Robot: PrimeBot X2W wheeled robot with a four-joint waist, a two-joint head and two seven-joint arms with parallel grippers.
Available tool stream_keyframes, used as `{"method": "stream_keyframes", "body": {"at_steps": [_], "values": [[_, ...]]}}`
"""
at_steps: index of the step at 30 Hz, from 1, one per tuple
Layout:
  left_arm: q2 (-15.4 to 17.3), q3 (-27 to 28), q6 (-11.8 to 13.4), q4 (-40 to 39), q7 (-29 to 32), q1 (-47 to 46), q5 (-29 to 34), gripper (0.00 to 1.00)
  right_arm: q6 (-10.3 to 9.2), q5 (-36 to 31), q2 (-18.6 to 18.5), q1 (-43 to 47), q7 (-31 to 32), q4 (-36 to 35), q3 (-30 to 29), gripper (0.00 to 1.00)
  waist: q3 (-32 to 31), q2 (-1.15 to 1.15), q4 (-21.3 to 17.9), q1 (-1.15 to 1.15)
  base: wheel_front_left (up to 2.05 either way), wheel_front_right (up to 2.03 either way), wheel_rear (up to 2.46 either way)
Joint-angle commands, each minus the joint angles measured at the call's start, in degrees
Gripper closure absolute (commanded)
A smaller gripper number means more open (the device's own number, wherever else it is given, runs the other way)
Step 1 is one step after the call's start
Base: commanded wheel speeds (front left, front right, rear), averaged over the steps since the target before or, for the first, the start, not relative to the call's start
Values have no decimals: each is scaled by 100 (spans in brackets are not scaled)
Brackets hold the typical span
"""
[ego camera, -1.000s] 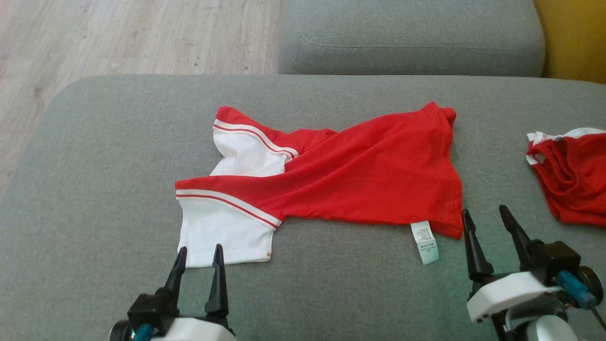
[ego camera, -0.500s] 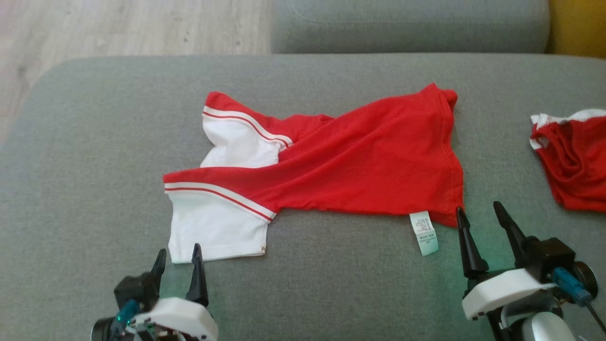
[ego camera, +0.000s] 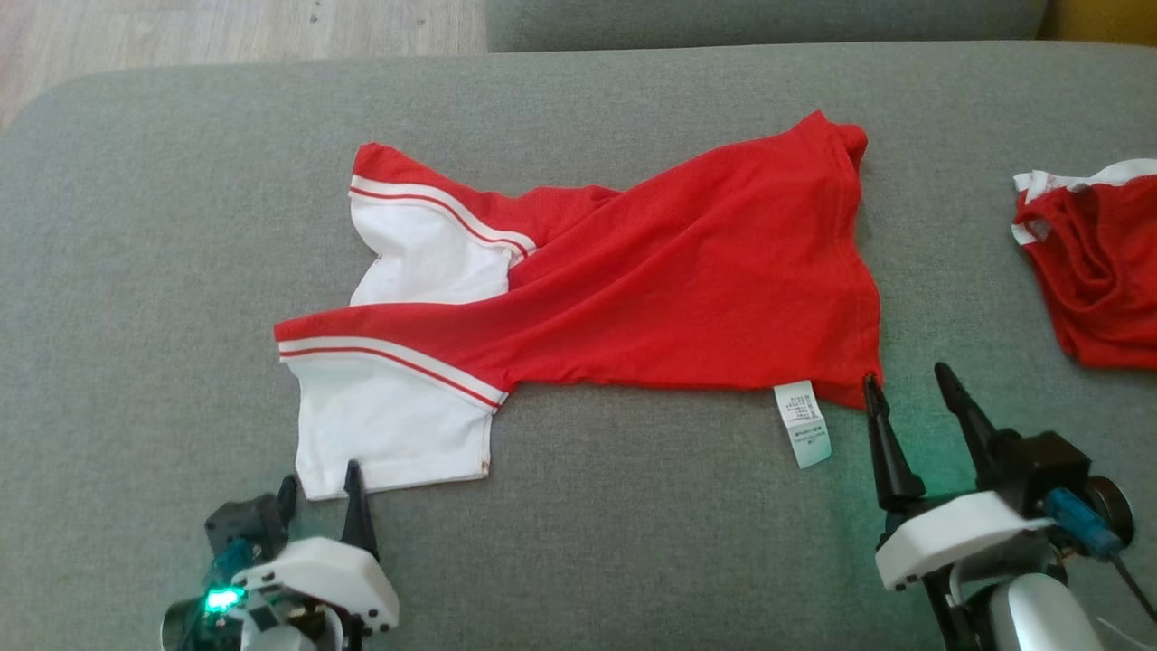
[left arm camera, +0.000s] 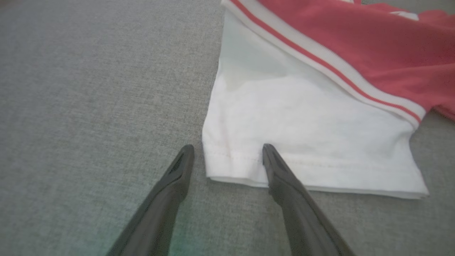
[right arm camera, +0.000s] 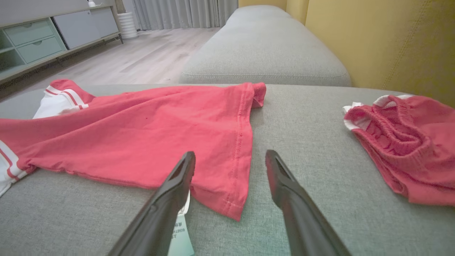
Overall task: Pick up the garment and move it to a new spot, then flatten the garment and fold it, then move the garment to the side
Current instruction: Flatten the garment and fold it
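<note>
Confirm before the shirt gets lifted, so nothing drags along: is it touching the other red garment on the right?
Apart. The head view shows bare grey cushion between the shirt and the other red garment; the right wrist view agrees.

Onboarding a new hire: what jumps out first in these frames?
A twisted red and white garment lies across the grey cushion. The left gripper, open, straddles its white sleeve corner; the right gripper, open, brackets its red hem corner. A second red garment sits far right.
</note>
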Motion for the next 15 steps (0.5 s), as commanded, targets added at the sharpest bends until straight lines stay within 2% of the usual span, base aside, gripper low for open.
{"method": "stream_keyframes", "body": {"at_steps": [1,2,3,4,5,6,15], "values": [[16,154,-35,-58,26,-205,-44,0,-4,-52,-29,-190,42,-143,122,0,6,0,5,0,0,0,0],[0,133,-60,-31,25,-224,-45,0,-4,-74,-29,-197,67,-107,113,0,9,0,9,0,0,0,0],[-16,102,-94,-7,27,-243,-43,27,-4,-82,-29,-203,95,-64,84,0,8,0,14,0,0,0,0],[-37,81,-119,10,15,-262,-43,62,-4,-82,-29,-206,133,-13,39,0,7,0,21,0,0,0,0],[-57,61,-143,14,-9,-279,-39,86,-4,-90,-29,-209,170,41,-2,0,5,0,31,0,0,0,0],[-74,44,-167,11,-42,-293,-32,100,-4,-101,-29,-219,200,100,-38,0,3,0,41,0,0,0,0],[-31,149,-111,-269,-644,-336,99,100,-4,-156,-29,-596,143,791,-270,0,-27,0,225,0,0,0,0]]}}
